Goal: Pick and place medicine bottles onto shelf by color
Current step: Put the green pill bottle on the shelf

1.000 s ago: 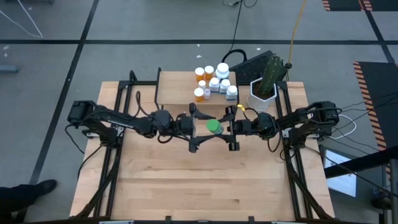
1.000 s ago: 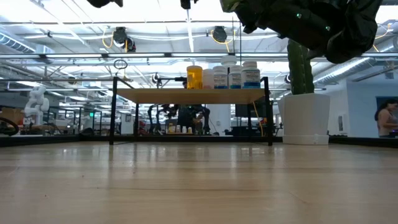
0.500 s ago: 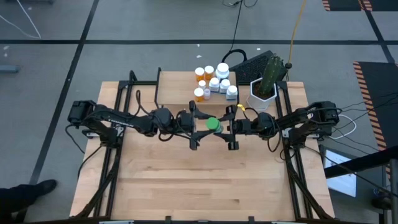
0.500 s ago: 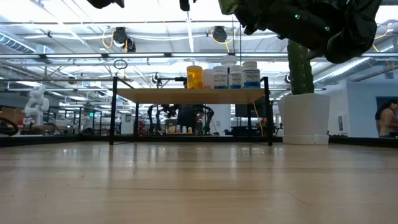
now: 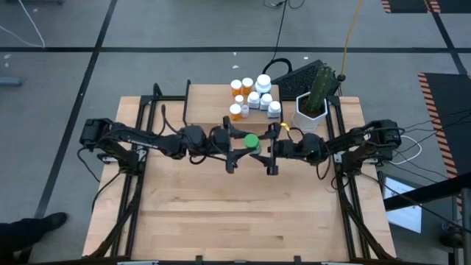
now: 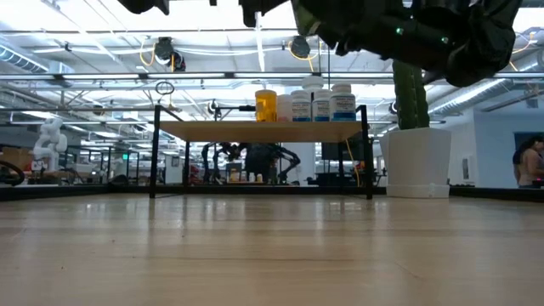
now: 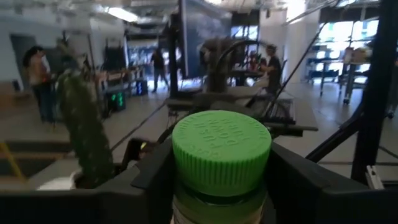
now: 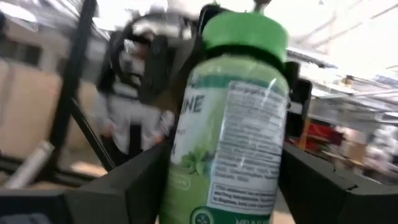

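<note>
Above the surface [image 5: 221, 213], just before the shelf [image 5: 206, 110], the left hand [image 5: 237, 142] is gripping the green bottle [image 5: 252, 141], and the right hand is open around it.

Seen from above, the green bottle [image 5: 252, 140] shows its cap and a sliver of its body; the rest is hidden, and so is where the fingers of the left gripper [image 5: 237, 143] meet it. In the left wrist view the bottle's lower body is cut off by the frame edge; in the right wrist view its base is cut off and the label's small print is too blurred to read. At table height, both arms are cut off above the shelf [image 6: 259, 129], and only the bottle's lower end is in frame.
</note>
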Robot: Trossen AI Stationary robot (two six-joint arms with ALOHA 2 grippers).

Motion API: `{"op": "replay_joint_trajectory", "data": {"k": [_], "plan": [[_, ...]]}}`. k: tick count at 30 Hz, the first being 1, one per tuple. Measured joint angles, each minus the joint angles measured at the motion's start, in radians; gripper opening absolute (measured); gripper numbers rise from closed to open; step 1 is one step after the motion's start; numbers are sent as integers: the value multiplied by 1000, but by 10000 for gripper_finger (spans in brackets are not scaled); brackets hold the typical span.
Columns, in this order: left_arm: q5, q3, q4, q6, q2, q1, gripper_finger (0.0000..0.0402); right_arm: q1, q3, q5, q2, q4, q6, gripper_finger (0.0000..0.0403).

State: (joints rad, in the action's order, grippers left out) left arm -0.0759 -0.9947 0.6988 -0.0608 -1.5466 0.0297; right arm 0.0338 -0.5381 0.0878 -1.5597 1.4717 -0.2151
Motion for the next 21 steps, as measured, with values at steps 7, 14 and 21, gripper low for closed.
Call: {"op": "replay_joint_trajectory", "data": {"k": [7,14,21], "plan": [[-21,0,-77,41,11,-31,211,0,-1,-152,0,-109,-115,323],[-21,1,-110,45,23,-65,205,0,-1,-251,0,-161,-153,338],[-61,1,-258,30,108,-111,216,30,-1,-275,0,-233,-65,338]]}}
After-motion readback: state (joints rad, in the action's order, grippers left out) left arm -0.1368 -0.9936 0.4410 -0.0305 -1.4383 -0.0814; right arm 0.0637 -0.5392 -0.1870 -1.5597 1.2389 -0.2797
